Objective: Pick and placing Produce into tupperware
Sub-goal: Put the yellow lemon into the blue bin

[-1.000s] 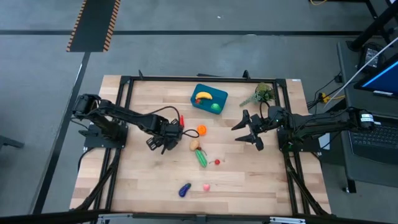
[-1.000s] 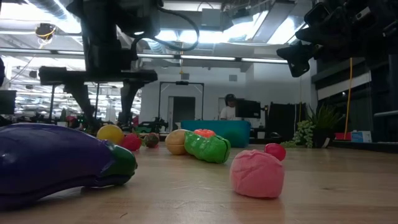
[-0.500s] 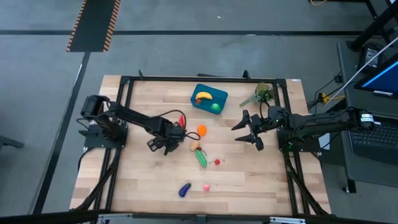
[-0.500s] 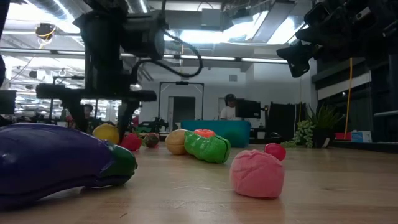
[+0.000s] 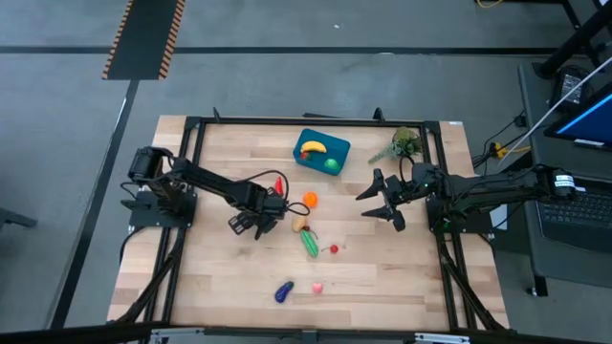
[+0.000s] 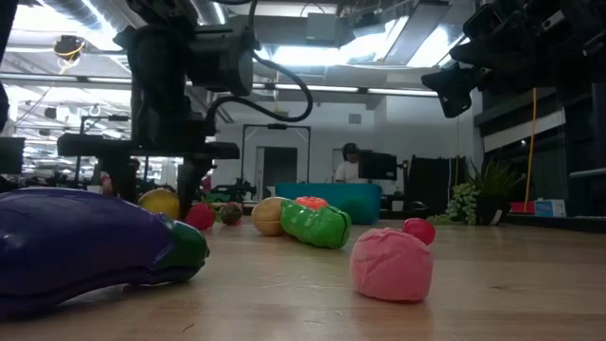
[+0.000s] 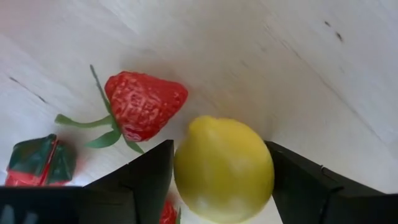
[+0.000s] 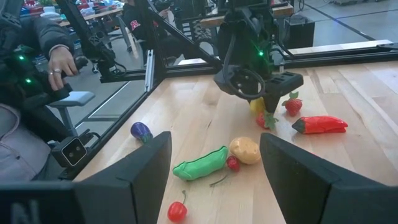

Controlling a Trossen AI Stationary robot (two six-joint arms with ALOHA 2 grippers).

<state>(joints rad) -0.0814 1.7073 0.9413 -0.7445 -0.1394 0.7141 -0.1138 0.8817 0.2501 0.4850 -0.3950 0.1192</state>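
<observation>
My left gripper (image 5: 259, 223) points down at the table's left middle, shut on a yellow lemon (image 7: 224, 168), which also shows in the low view (image 6: 159, 202). A strawberry (image 7: 144, 104) and a red-and-green piece (image 7: 37, 163) lie close beside it. The teal tupperware (image 5: 300, 154) stands at the far middle with a banana and a green piece inside. My right gripper (image 5: 380, 199) hangs open above the table's right side, holding nothing. My left gripper has the lemon between its two fingers (image 7: 147, 177), one on each of two opposite sides (image 7: 181, 171). The fingers come from above, pointing down. The lemon sits low at the table (image 6: 159, 202); whether it is lifted, I cannot tell.
More produce lies in the middle: an orange (image 5: 310, 200), a potato (image 5: 299, 224), a green pod (image 5: 310, 243), a cherry (image 5: 334, 248), a red chili (image 5: 280, 182). An eggplant (image 5: 283, 291) and a pink piece (image 5: 316, 287) lie nearer. A leafy sprig (image 5: 404, 145) sits far right.
My left gripper has come down toward the table over the lemon. My right gripper has kept still.
</observation>
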